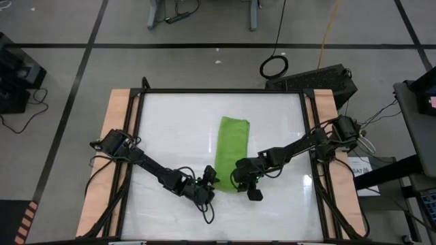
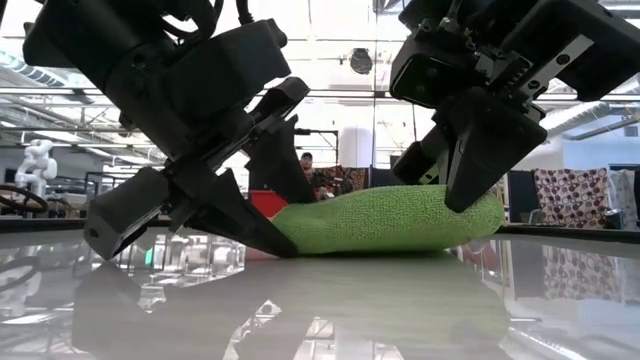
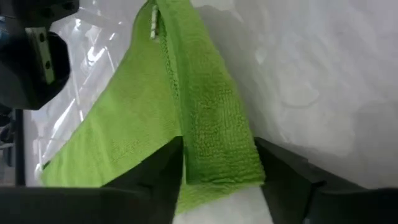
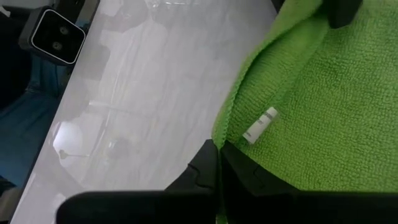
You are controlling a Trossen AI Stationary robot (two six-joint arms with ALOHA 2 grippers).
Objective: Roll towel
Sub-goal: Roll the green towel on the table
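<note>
So the towel (image 1: 231, 152) is folded into a long strip lying on the table (image 1: 170, 129), and both arms are down at the same near end of it. The left gripper (image 3: 217, 186) has its jaws spread, and the folded edge of the cloth runs right between the two fingers (image 3: 155, 177), thicker fold on top of a flatter layer underneath. Looks more like it's straddling the edge than squeezing it, though the wrist view is tight so I wouldn't swear to it. The right gripper (image 4: 217, 180) has its jaws pressed together at the towel's edge, with the green cloth and its little white tag (image 4: 260, 126) just past the tips. From table height both sets of fingers touch the cloth end.
</note>
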